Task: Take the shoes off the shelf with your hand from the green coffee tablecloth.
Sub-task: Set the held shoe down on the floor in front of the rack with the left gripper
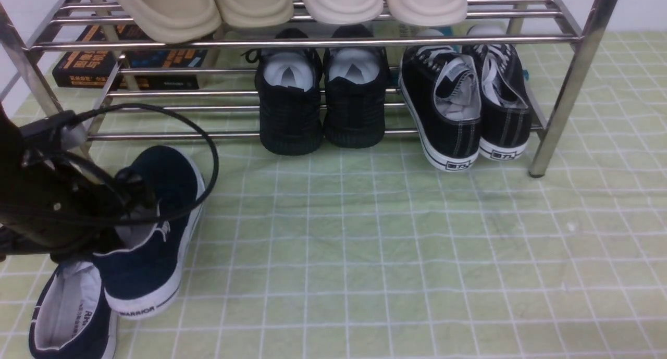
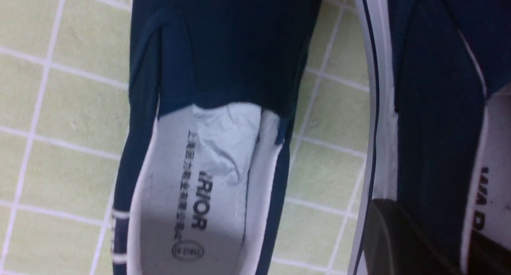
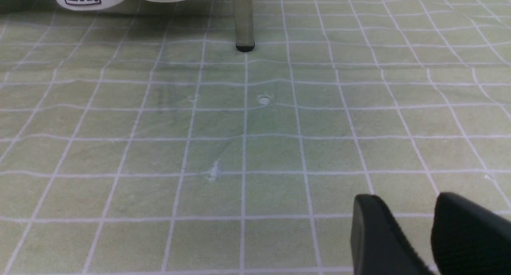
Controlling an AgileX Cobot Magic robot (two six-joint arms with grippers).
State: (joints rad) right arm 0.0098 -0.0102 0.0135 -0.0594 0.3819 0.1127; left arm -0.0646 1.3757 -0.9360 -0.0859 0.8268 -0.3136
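Two navy shoes with white soles are off the shelf (image 1: 312,41), at the front left of the green coffee tablecloth (image 1: 417,255). One shoe (image 1: 68,317) lies flat on the cloth, its grey lining showing (image 2: 215,179). The other shoe (image 1: 156,255) is tilted beside it, heel down close to the cloth. My left gripper (image 1: 130,192) is shut on that shoe's side wall (image 2: 431,107), with one finger (image 2: 383,231) outside and the other inside the opening. In the right wrist view my right gripper (image 3: 415,203) hangs open over bare cloth, holding nothing.
The lower tier of the chrome rack holds all-black knit shoes (image 1: 323,103), black lace-up sneakers (image 1: 464,109) and a dark book (image 1: 130,62). Beige slippers (image 1: 292,4) sit on the top tier. The rack's front right leg (image 1: 552,140) stands on the cloth.
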